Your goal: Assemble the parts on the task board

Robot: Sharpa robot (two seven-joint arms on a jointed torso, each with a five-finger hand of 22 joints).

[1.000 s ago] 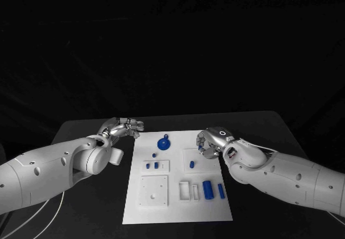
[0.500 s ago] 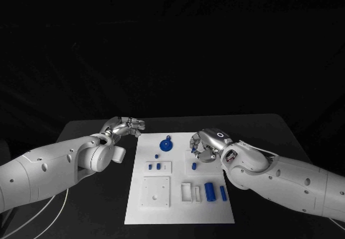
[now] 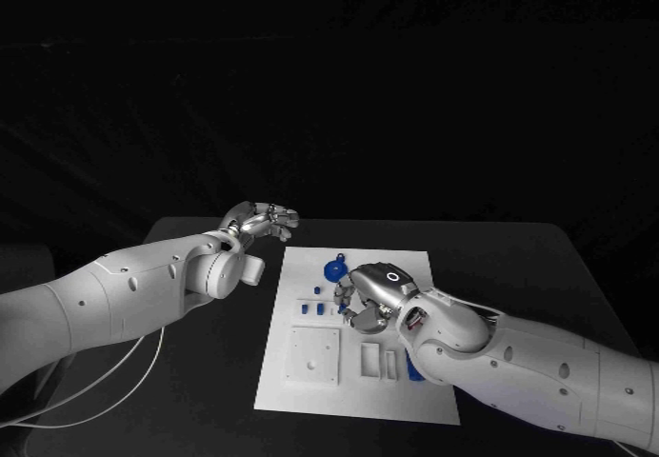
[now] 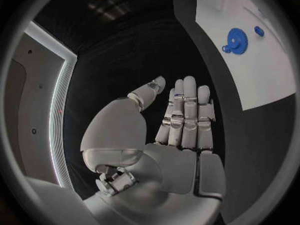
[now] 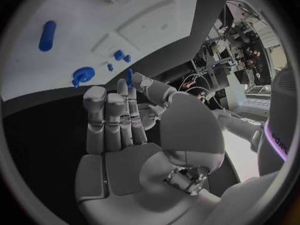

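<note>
Over the white rectangular task board, the right hand has moved in, pinching a small blue peg, ready for insertion.

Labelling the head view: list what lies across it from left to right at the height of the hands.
left hand → blue gear part on the task board → right hand.

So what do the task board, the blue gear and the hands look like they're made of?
Task board: likely plastic, matte white, with moulded recesses and no glare. Blue gear: probably plastic too, one even saturated colour; the left wrist view shows its toothed rim. Left hand and right hand: silver, metallic-looking segments with soft highlights; metal or coated plastic, I can't tell.
</note>
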